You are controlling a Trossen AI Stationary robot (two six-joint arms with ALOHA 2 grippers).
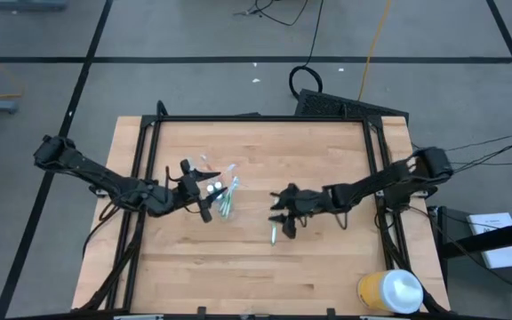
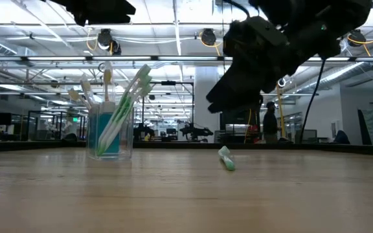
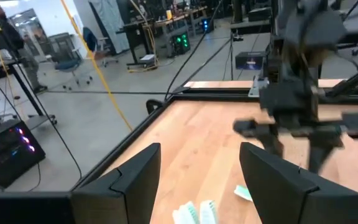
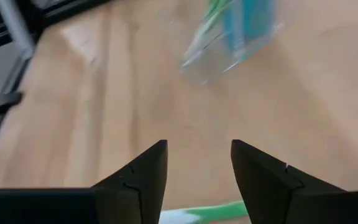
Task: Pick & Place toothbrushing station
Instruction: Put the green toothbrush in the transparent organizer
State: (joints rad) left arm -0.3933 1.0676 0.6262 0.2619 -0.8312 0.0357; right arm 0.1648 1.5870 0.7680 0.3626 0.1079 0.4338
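The green toothbrush [image 1: 275, 234] lies below centre, directly under the right gripper [image 1: 282, 216], whose fingers stand apart, empty; the left gripper [image 1: 204, 206], also apart, hovers farther off.

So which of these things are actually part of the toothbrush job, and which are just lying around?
Part of the job:
- clear cup holding toothbrushes and blue tubes
- loose green toothbrush lying on the table
- left hand above the cup, open
- right hand above the loose toothbrush, open

Just lying about:
- yellow container at the table corner

Overhead looking down, low level view, both sharing cup [image 1: 223, 197], wrists close
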